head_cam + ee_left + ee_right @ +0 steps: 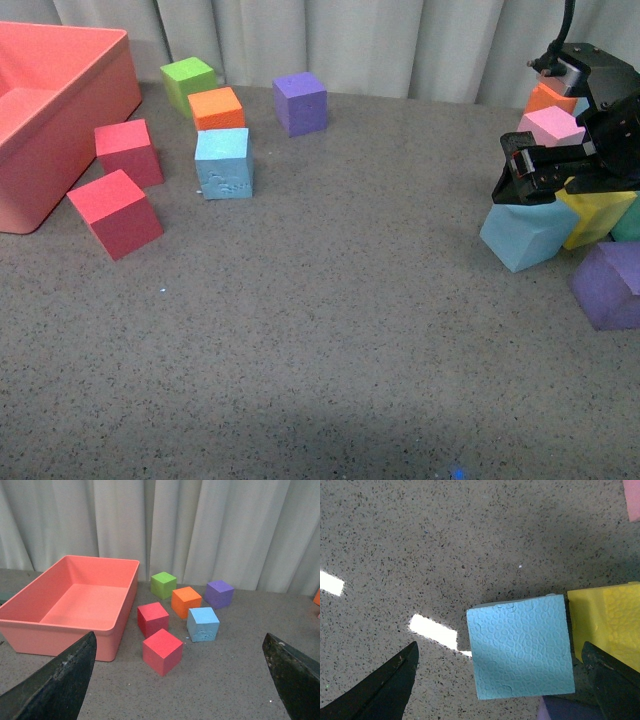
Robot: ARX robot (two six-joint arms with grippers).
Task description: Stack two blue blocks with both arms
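Purple cube [608, 285]: nearest item, at the right edge, no part of the task.
First blue block [529, 232]: set on the table just behind the purple cube, apparently touching a yellow cube [597, 213].
Right gripper [535, 175]: hung directly over this block, jaws spread wider than it, nothing held; judged a line-up for a grasp from above.
Second blue block [223, 163], one face dented: well apart at the left, before an orange cube [217, 108], near the coral bin [95, 100].
Left gripper [180, 680]: parted, empty, faced toward that cluster.
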